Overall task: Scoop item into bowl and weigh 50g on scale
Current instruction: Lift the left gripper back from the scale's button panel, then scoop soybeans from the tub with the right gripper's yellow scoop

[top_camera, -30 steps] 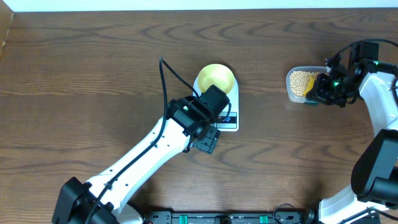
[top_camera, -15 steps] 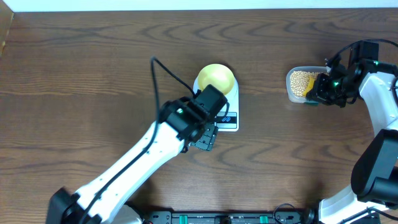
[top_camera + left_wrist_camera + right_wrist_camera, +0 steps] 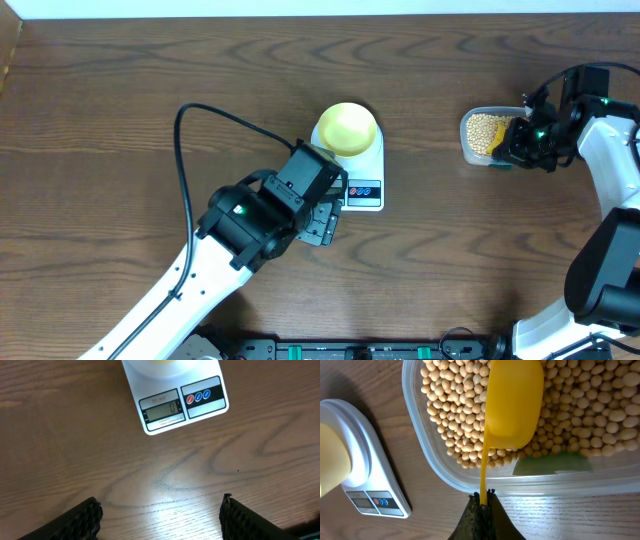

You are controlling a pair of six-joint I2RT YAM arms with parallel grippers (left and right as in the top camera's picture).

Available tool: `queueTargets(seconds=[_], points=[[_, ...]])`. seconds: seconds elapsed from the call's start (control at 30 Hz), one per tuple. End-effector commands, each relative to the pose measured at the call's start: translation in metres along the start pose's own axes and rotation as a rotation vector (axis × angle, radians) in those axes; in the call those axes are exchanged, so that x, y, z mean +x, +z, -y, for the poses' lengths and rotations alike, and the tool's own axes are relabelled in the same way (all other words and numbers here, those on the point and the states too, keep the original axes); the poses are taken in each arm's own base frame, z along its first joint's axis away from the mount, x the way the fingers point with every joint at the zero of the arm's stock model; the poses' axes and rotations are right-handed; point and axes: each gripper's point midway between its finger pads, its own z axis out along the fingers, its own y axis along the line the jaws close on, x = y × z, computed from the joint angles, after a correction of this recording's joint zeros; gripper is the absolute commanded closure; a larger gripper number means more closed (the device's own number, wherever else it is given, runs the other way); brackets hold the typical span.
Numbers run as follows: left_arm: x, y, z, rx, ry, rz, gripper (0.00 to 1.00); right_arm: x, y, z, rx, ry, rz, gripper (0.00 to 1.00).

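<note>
Beans (image 3: 455,420) fill tub (image 3: 440,472); right jaws clamp scoop (image 3: 515,405); left jaws apart; bowl (image 3: 347,127) on scale (image 3: 365,190)

Scale (image 3: 368,172): white, rectangular, flat near the table's middle, display end with red and blue buttons toward the near edge, reading 0

Bowl (image 3: 346,127): small, round, pale yellow-green, upright on the scale's far end

Beans (image 3: 455,410): small, round, beige, heaped in a clear tub (image 3: 442,476) toward the table's right edge, well apart from the scale
</note>
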Motion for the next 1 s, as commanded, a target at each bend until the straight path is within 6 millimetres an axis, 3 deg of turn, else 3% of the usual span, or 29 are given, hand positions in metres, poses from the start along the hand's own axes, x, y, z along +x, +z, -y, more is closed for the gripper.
queueTargets(seconds=[0.0, 0.97], points=[[-0.006, -0.002, -0.002, -0.017, -0.001, 0.013, 0.22, -0.012, -0.008, -0.007, -0.027, -0.033, 0.041, 0.99], [-0.018, 0.006, 0.009, 0.027, 0.021, 0.038, 0.22, -0.014, -0.009, 0.01, 0.077, -0.031, 0.054, 0.99]])
